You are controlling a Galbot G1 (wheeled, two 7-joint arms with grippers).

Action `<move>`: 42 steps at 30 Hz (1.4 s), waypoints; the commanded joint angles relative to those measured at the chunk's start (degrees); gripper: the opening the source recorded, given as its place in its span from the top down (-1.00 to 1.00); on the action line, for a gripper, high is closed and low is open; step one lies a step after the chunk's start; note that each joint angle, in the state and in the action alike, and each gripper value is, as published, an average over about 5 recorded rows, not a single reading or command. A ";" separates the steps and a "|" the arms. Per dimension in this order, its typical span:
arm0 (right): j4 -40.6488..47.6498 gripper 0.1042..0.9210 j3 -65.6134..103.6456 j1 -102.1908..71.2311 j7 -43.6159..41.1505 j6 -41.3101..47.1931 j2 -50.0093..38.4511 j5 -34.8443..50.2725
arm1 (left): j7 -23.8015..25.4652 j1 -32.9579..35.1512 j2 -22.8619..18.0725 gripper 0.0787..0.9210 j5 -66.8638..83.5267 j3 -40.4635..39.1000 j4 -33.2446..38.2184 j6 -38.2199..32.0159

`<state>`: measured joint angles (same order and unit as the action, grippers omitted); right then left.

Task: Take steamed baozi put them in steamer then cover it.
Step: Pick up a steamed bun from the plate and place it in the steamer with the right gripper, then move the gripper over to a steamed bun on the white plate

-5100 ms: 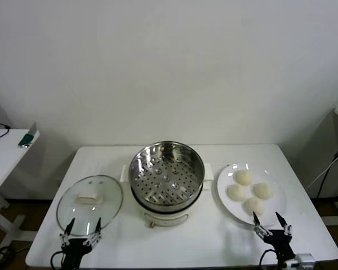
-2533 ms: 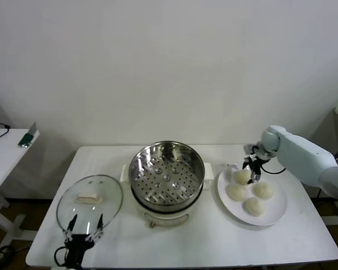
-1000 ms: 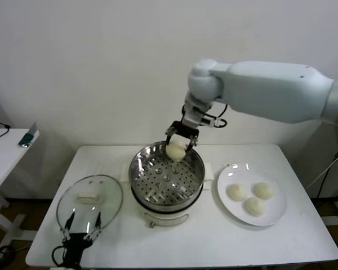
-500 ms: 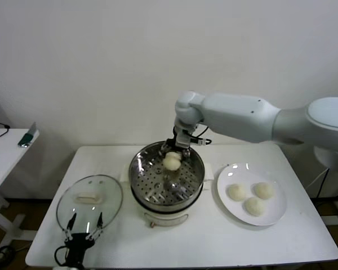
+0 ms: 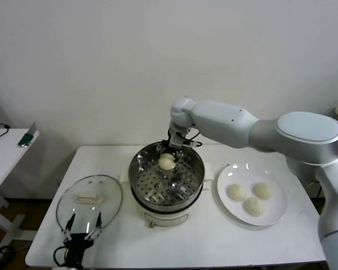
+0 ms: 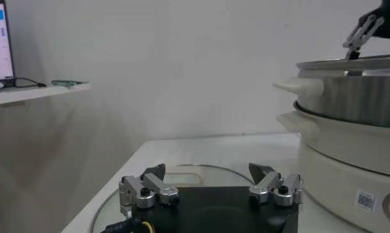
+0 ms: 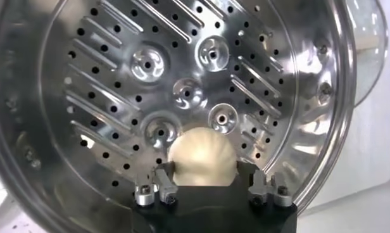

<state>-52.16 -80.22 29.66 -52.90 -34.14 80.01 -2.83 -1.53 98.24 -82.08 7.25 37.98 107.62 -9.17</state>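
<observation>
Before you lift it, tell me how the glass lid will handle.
The lid is clear glass with a metal rim, so probably heavy for its size and breakable if dropped. Its smooth dome looks slippery; the cream handle on top seems the only safe hold. It lies flat on the table, so rolling is unlikely.

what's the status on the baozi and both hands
Right hand open inside steamer, baozi between its fingers. Three more on plate. Left hand open, parked by cover.

4 baozi (image 5: pixel 167 162), 1 steamer (image 5: pixel 138 183), 1 cover (image 5: pixel 108 194)
</observation>
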 commanded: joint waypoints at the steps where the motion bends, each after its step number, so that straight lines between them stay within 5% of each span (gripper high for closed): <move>1: 0.50 -0.70 -0.68 2.24 -0.05 -0.72 -0.37 4.68 | 0.02 0.07 -0.05 -0.77 -0.11 -0.07 0.19 0.03; 9: -5.36 -0.76 -14.74 23.72 -11.71 4.73 -10.44 36.31 | 0.22 0.61 -0.01 -0.77 -0.71 -0.46 1.10 0.09; 13: -7.94 -0.76 -20.08 27.89 -14.66 14.29 -19.49 44.61 | 0.24 0.56 0.19 -0.77 -0.79 -0.60 1.03 0.05; 25: -25.88 -0.76 -30.20 22.11 -2.46 42.86 -42.10 36.14 | 0.40 -0.15 0.42 -0.77 -0.87 -0.75 -0.19 -0.28; 42: -21.76 -0.76 -12.26 -2.91 5.23 50.50 -35.91 30.85 | 0.39 -0.17 0.51 -0.77 -0.77 0.10 -1.55 -0.71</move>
<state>-73.39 -96.33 34.40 -49.98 11.63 44.67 28.76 -1.14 98.06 -81.63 6.47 38.09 106.14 -9.88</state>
